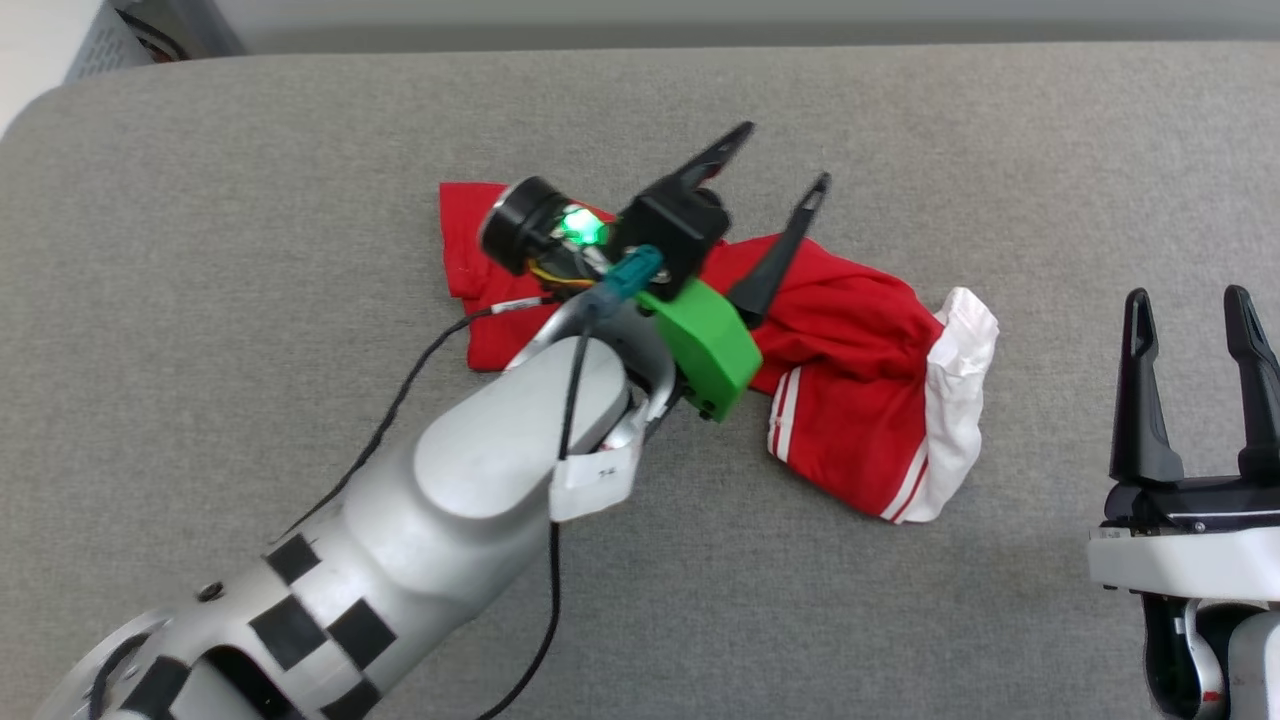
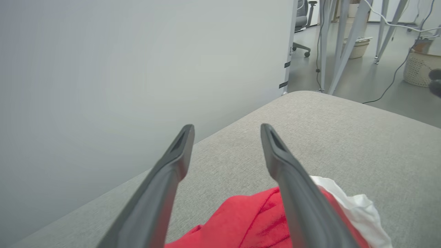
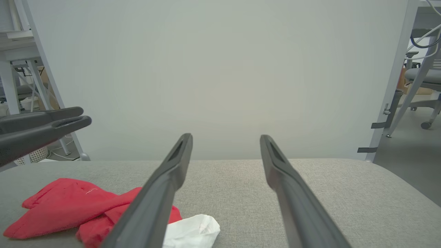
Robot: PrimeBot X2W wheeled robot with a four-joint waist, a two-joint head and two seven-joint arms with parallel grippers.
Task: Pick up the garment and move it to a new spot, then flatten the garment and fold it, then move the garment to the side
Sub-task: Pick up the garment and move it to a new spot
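The garment (image 1: 850, 380), red with a white sleeve and red-white striped trim, lies crumpled on the grey padded table (image 1: 250, 200). My left gripper (image 1: 785, 155) hangs open above the garment's upper middle, with nothing between its fingers. In the left wrist view the garment (image 2: 248, 220) shows below and between the fingers of the open left gripper (image 2: 227, 129). My right gripper (image 1: 1190, 300) stands open at the right, apart from the cloth. The right wrist view shows the garment (image 3: 69, 206) at the lower left, the open right gripper (image 3: 225, 137), and the left gripper's fingers (image 3: 51, 120) above the cloth.
The table's far edge meets a pale wall panel (image 3: 220, 69). Past the table's far corner, the left wrist view shows table legs (image 2: 344, 44), a floor cable (image 2: 389, 86) and baskets (image 2: 418, 67). An office chair (image 3: 423, 82) stands to the right.
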